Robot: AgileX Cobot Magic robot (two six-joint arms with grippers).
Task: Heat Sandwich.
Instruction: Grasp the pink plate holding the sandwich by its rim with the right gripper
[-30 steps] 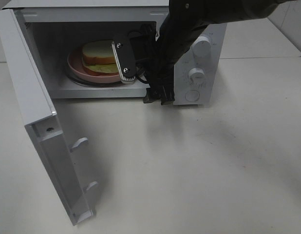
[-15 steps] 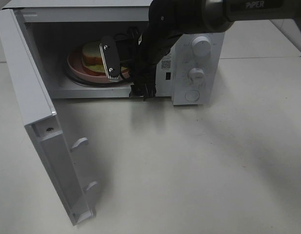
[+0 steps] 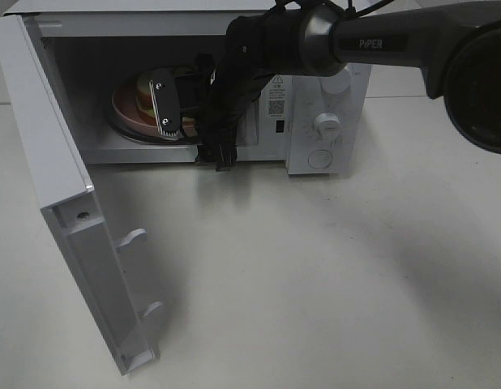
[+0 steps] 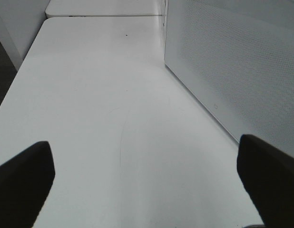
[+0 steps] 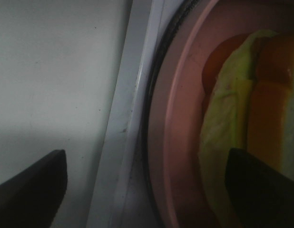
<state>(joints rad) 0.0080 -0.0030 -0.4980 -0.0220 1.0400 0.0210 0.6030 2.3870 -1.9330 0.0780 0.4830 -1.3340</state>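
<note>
Both left fingers point(image 4: 23, 183) and right fingers point(image 5: 33, 187) gape wide, empty; with the sandwich point(image 5: 261, 118) on its plate point(image 5: 180, 118) inside the microwave point(image 3: 327, 154) at the tabletop's point(image 3: 315, 284) far edge, the right should close on the plate's rim and shift it, then back out before the door point(image 3: 48, 146) swings.

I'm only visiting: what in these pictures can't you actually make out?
- Sandwich: the high view has the right claw and its arm covering most of it; the right wrist view is blurred and cuts it off at the edge.
- Dial markings on the microwave: too small in the high view.
- Left claw: outside the high view; the left wrist view shows only two dark tips, cut off by the edge.
</note>
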